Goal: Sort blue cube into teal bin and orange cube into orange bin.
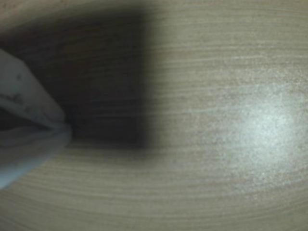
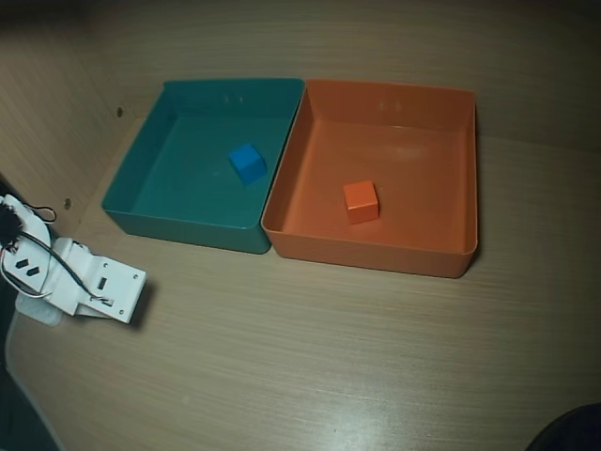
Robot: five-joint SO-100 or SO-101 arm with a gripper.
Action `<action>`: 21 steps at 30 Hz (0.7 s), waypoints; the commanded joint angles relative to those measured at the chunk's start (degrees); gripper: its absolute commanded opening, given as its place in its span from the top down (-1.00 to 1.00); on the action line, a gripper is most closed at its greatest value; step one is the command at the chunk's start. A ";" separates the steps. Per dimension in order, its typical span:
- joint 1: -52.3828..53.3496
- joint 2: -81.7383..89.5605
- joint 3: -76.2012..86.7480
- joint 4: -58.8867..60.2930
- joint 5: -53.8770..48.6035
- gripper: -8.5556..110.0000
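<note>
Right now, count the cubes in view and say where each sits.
2. The blue cube lies inside the teal bin; the orange cube lies inside the orange bin. None seem hidden.

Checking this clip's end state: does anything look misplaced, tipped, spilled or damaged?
Nothing stands out. In the overhead view the blue cube sits inside the teal bin and the orange cube inside the orange bin. The bins sit side by side, upright and intact. The arm is off to the left, away from both bins.
</note>
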 commanded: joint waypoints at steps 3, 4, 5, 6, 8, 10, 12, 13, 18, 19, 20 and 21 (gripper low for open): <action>0.18 0.26 3.43 1.14 0.00 0.93; 0.18 0.26 3.43 1.14 0.00 0.93; 0.18 0.26 3.43 1.14 0.00 0.93; 0.18 0.26 3.43 1.14 0.00 0.93; 0.18 0.26 3.43 1.14 0.00 0.93; 0.18 0.26 3.43 1.14 0.00 0.93; 0.18 0.26 3.43 1.14 0.00 0.93; 0.18 0.26 3.43 1.14 0.00 0.93; 0.18 0.26 3.43 1.14 0.00 0.93; 0.18 0.26 3.43 1.14 0.00 0.93; 0.18 0.26 3.43 1.14 0.00 0.93; 0.18 0.26 3.43 1.14 0.00 0.93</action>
